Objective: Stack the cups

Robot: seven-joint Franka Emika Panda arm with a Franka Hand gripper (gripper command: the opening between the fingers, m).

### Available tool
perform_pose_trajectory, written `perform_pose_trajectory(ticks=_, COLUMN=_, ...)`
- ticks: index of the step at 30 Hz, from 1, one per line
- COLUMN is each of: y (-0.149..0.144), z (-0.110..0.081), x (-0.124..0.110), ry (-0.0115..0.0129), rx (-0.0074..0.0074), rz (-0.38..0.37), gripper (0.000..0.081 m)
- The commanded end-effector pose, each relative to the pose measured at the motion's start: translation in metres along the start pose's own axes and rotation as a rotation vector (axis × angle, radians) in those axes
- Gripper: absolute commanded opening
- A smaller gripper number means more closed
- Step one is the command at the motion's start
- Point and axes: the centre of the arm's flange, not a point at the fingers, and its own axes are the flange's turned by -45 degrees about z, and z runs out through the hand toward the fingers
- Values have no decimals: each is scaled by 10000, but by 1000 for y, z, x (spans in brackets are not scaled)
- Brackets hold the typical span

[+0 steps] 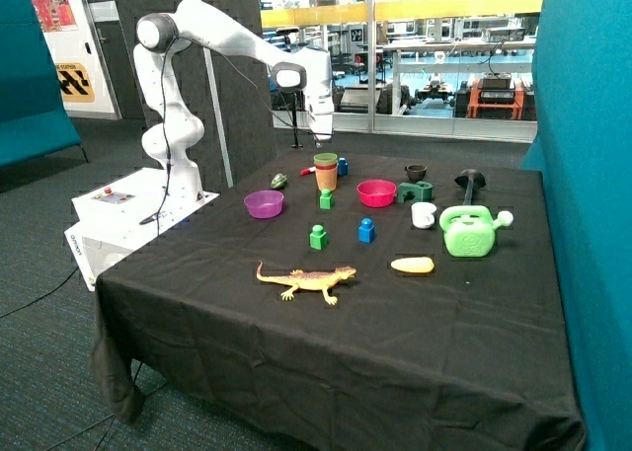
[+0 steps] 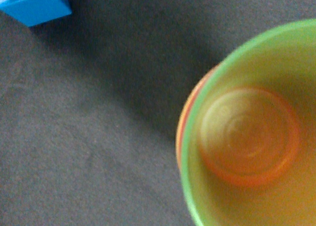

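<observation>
The cups stand nested in one stack at the back middle of the black table, between the purple bowl and the pink bowl. The green cup is on top; an orange-looking cup shows below it. In the wrist view I look down into the green cup, with a pink-orange rim just outside it. I cannot tell the yellow and magenta cups apart. My gripper hangs a little above the stack, apart from it, holding nothing that I can see.
A purple bowl, pink bowl, green blocks, blue blocks, white mug, black cup, green watering can, toy lizard and banana lie around.
</observation>
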Motion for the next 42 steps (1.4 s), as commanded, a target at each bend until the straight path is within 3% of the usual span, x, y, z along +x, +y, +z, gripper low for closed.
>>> perform_pose_trajectory(ticks=1, y=11, z=-7, x=-9, ry=34, rx=1, rz=378, gripper=689)
perform_pose_trajectory(ticks=9, y=26, z=-11, x=-18, ry=34, rx=3, rz=1564, gripper=797)
perform_pose_trajectory(ticks=18, y=47, z=-16, x=-32, ry=34, rx=4, rz=2399, gripper=808)
perform_pose_trajectory(ticks=27, y=62, z=-16, x=-54, ry=34, rx=5, rz=2557, gripper=795)
perform_pose_trajectory(ticks=42, y=64, z=-13, x=-53, ry=34, rx=4, rz=2399, gripper=775)
